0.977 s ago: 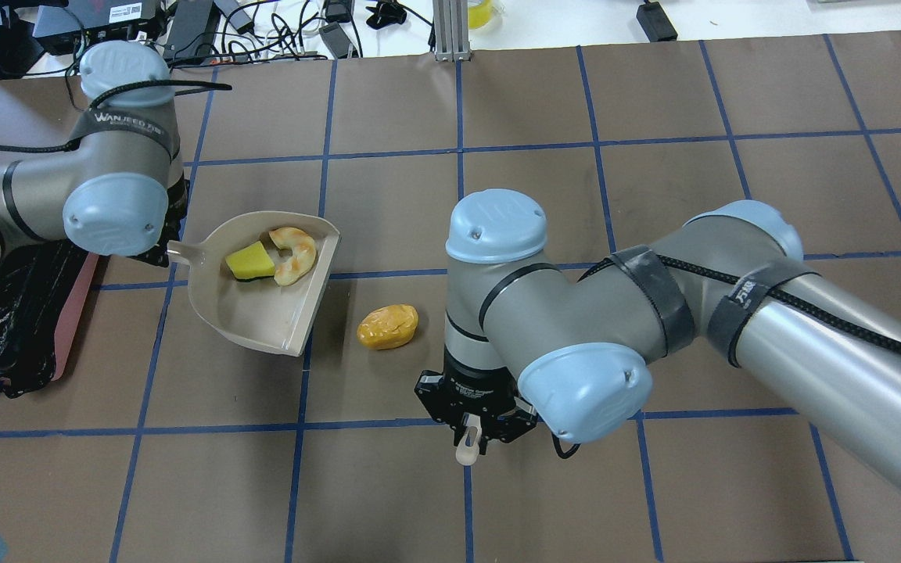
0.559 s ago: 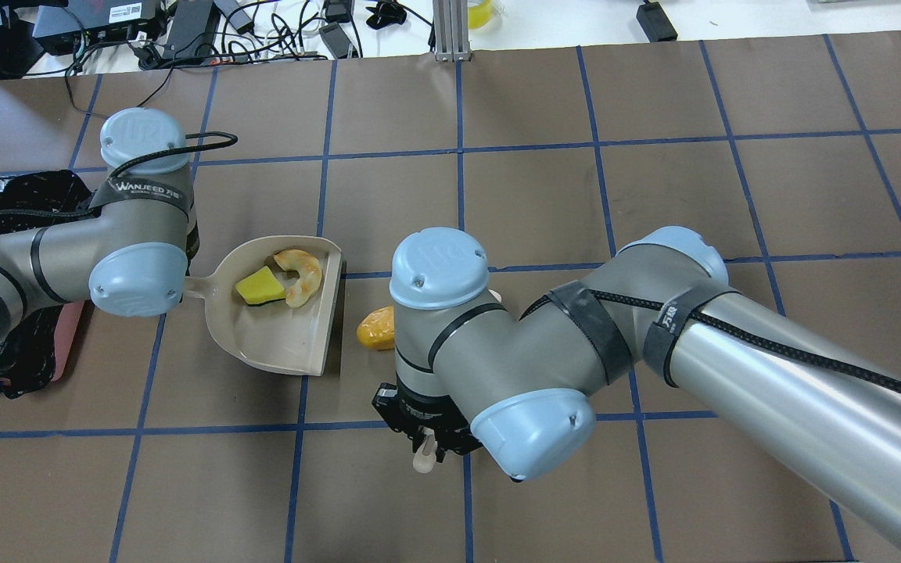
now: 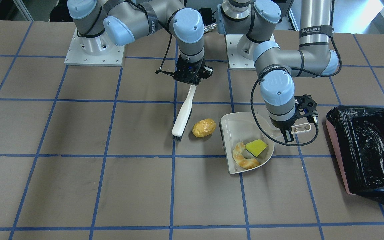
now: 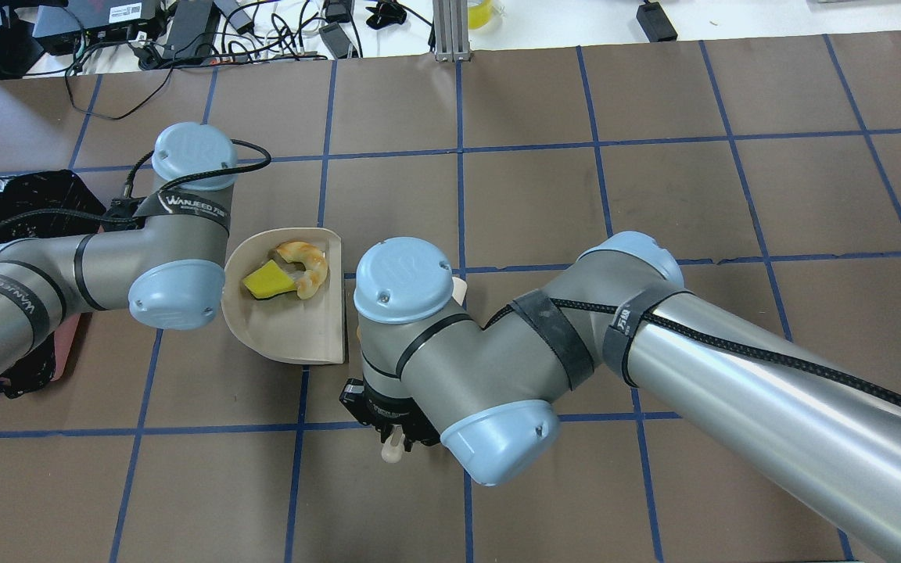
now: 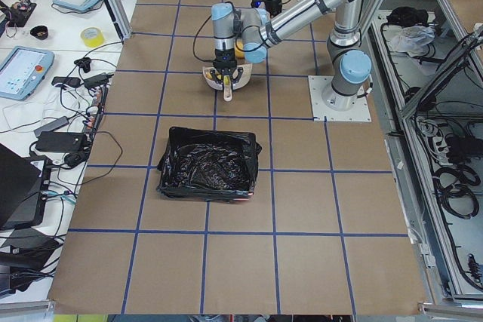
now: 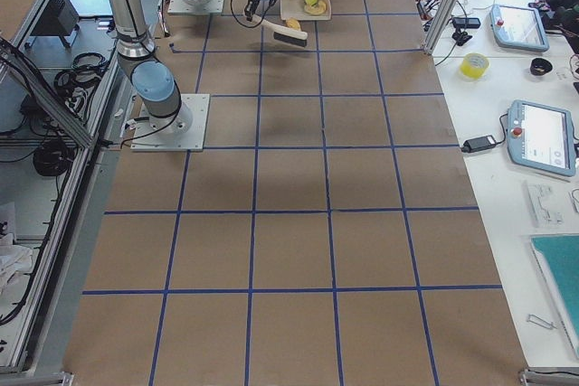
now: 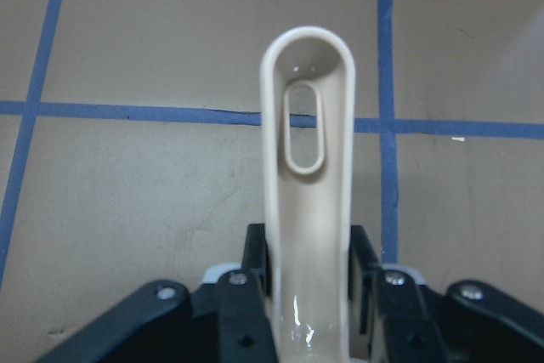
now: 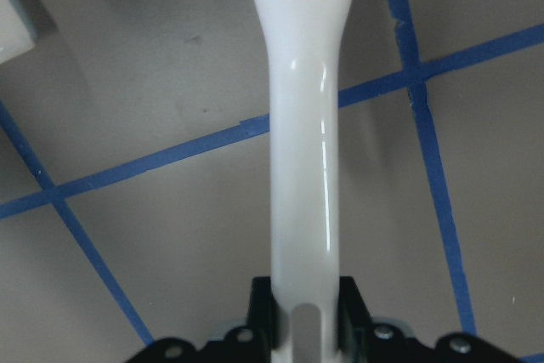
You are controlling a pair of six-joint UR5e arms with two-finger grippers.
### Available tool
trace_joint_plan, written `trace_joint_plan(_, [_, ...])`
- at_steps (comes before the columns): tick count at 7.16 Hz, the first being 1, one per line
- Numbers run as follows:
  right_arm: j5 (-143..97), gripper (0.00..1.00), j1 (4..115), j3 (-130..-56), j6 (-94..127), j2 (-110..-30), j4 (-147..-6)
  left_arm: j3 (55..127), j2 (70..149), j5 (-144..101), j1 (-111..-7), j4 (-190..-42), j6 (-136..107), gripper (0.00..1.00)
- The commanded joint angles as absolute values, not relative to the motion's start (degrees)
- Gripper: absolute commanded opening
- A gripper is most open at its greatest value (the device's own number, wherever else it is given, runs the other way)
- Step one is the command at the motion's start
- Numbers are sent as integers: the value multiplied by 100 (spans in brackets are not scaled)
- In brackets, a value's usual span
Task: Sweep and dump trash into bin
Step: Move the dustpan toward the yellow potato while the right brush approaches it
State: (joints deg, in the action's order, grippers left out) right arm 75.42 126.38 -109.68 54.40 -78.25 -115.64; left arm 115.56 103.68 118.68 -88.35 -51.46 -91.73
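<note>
The beige dustpan [image 3: 242, 128] lies on the table and holds the tan croissant piece [image 3: 243, 160] and the yellow-green wedge [image 3: 256, 147]. My left gripper [image 3: 290, 131] is shut on the dustpan handle [image 7: 308, 176]. The golden-brown potato lump [image 3: 204, 127] lies just outside the pan's open edge. My right gripper [image 3: 191, 80] is shut on the white brush handle [image 8: 302, 150]; the brush head [image 3: 178, 130] is just above the table beside the potato, on the side away from the pan. In the overhead view the right arm hides the potato. The bin [image 3: 362, 111] with its black bag stands beyond the left arm.
The table is brown with a blue tape grid. Both arm bases [image 3: 93, 50] stand at the table's robot side. Cables and devices [image 4: 184, 31] lie past the far edge in the overhead view. The bin's pink side [image 4: 67, 352] shows under the left arm.
The left arm has slid the dustpan toward the potato. The right arm has swung the brush toward the pan and now covers the potato in the overhead view.
</note>
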Motion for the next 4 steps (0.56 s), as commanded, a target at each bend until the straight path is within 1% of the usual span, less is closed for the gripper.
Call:
trace_joint_plan(1, [7541,0,12674,-10864,5440,-7673,-11663,11592,10327,11962,-9122,-5150,-9343,0])
trace_joint_plan(4, [7541,0,12691,-10854,5449,-7349,-12030,11593,10432,11927,-9141,-5150,-9492,0])
